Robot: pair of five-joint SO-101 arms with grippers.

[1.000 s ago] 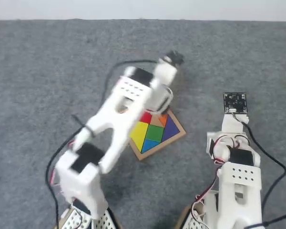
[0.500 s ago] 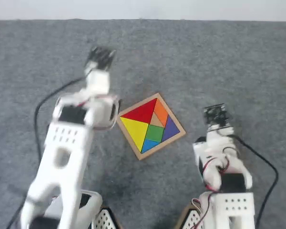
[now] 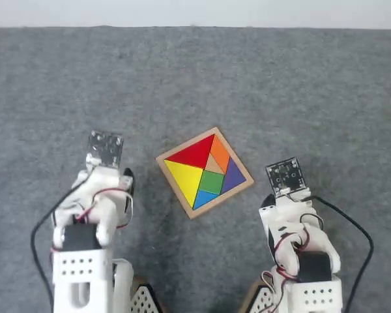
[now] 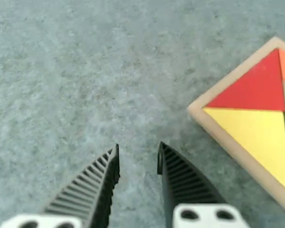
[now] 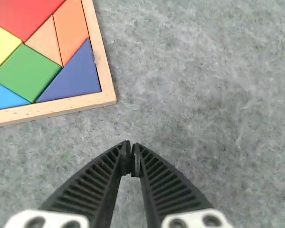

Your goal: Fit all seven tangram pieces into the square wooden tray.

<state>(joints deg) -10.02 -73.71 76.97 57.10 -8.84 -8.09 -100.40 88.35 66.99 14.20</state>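
Observation:
The square wooden tray (image 3: 246, 182) lies turned like a diamond at mid-table, holding the red (image 3: 194, 154), yellow (image 3: 185, 177), green (image 3: 211, 182), orange (image 3: 219, 153) and purple (image 3: 233, 175) pieces, with a small tan one and a blue one beside them. All lie flat inside the rim. The left arm (image 3: 94, 208) is folded back left of the tray. My left gripper (image 4: 137, 154) is open and holds nothing over bare carpet, a short way from the tray's corner (image 4: 194, 110). My right gripper (image 5: 131, 148) is shut on nothing, just off the tray rim (image 5: 52, 108) near the purple triangle (image 5: 73, 78).
Grey carpet covers the table all round the tray. The right arm (image 3: 293, 225) sits folded at the tray's right. A pale wall edge runs along the far side.
The left arm, which reached over the tray a second ago, has swung left and folded back beside it. The right arm shifted slightly toward the tray.

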